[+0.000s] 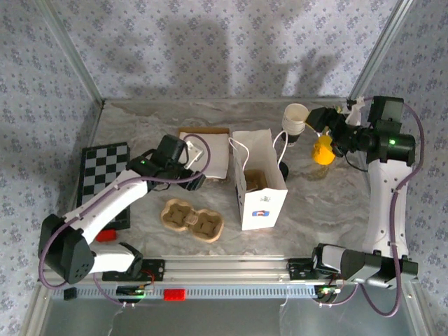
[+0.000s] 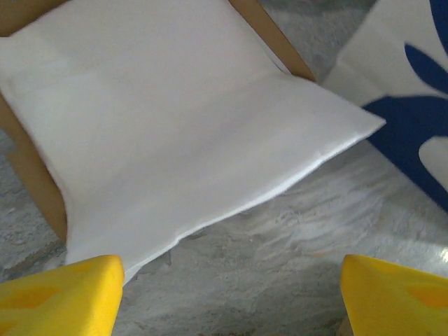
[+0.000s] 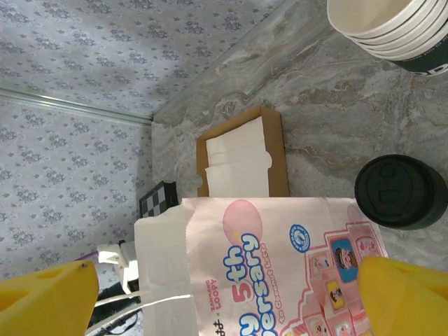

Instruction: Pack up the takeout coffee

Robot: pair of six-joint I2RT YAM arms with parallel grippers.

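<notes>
Grey marbled tabletop point(image 1: 329, 203) fenced by pale floral wallpaper. A white paper bag point(image 1: 262, 192) stands open mid-table. The takeout coffee point(image 1: 282, 169) sits just right of the bag's far corner; from above, only its round black lid can be made out. A lidless stack of cups point(image 1: 295, 119) stands beyond it, toward the far wall. The right gripper point(image 1: 322, 148) hovers just right of the coffee, with its yellow fingers point(image 3: 49, 297) spread wide and nothing between them. Left of the bag lies a brown tray point(image 1: 204, 131) of white napkins. The left gripper point(image 1: 198, 180) hangs over the tray's near edge, fingers also wide apart and empty. A pulp cup carrier point(image 1: 191, 218) lies near-left of the bag, and a checkerboard point(image 1: 105, 168) sits at far left.
</notes>
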